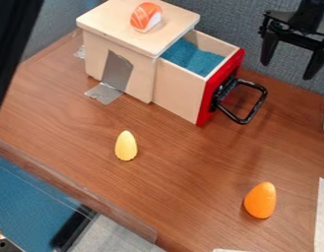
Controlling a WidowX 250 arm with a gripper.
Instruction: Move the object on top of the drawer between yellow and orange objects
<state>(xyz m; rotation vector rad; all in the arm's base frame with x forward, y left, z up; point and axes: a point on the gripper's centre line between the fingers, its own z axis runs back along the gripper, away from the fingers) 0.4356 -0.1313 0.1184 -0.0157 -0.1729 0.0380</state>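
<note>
Wood tabletop (184,157): brown and grained, spread before a gray cloth wall (216,15) at our toy workspace.
Black gripper (286,71): at the upper right of our view, fingers spread wide and pointing down, nothing held between them.
Way to the sushi: from the gripper, we find it to the left and somewhat higher in view, past the drawer; with only one arm here, we judge the move should cross above the drawer.
Drawer (180,91): pulled open toward the gripper's side, blue filling (190,56) inside, black handle (257,107) jutting from the red front; we would keep the fingers above both handle and walls.
Sushi piece (145,17): orange and white, lying on the box top (108,19), nearer the far edge than the front one. Its long axis seems to run up our view, leaning right, so we would close across the narrow sides; a nudge could send it over the edge.
Yellow toy (126,146): on the tabletop, in front of the box.
Orange toy (261,200): lower right, well apart from the yellow one.
Landing spot: bare wood between the two toys, where we see room to lower the sushi and part the fingers without touching either.
</note>
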